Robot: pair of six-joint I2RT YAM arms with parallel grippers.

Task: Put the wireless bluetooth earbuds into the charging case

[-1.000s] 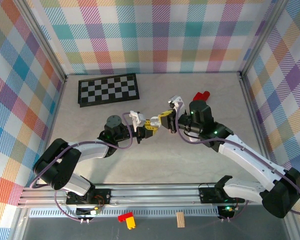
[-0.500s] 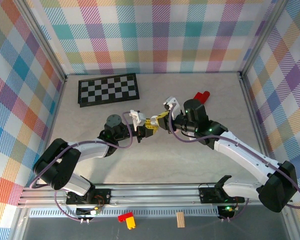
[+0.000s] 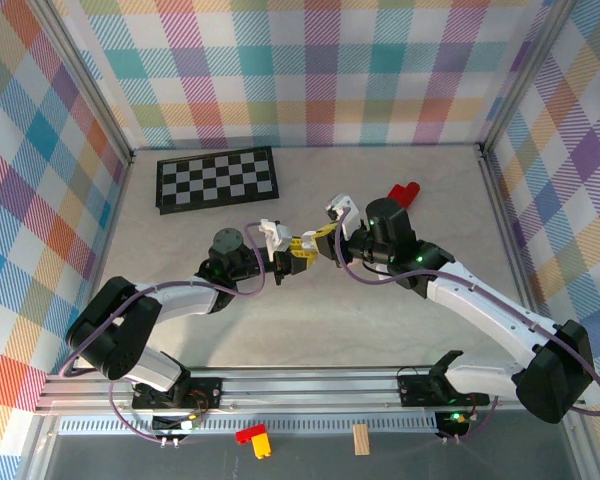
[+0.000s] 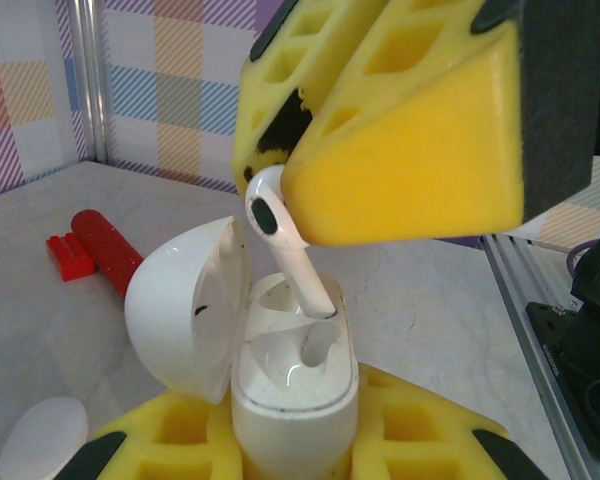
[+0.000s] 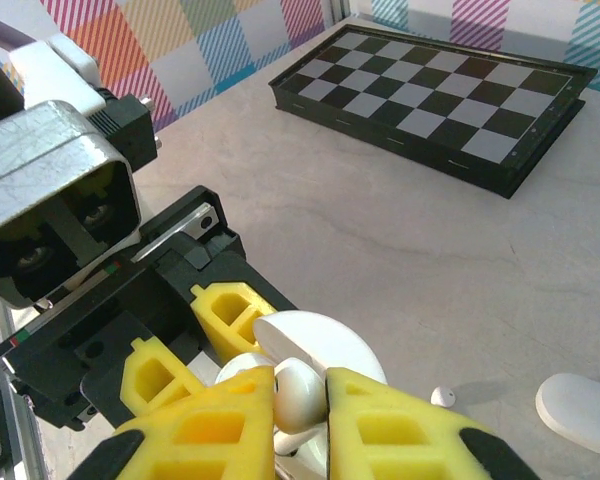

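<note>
My left gripper (image 4: 295,440) is shut on the white charging case (image 4: 295,385), holding it upright with its lid (image 4: 185,300) swung open to the left. My right gripper (image 5: 300,400) is shut on a white earbud (image 4: 280,235), pinching its head between the yellow pads. The earbud's stem tip touches the rim of the case's far slot; the near slot is empty. From above, the two grippers (image 3: 298,252) (image 3: 325,240) meet fingertip to fingertip at mid-table. A second small white earbud (image 5: 441,397) lies on the table beyond the case.
A folded chessboard (image 3: 217,179) lies at the back left. A red block (image 3: 403,192) sits behind my right arm. A white pebble-shaped case (image 5: 580,410) rests on the table near the loose earbud. Plaid walls enclose the table on three sides.
My right arm has come down slightly, bringing the held earbud over the open case. The left arm has stayed put with the case.
</note>
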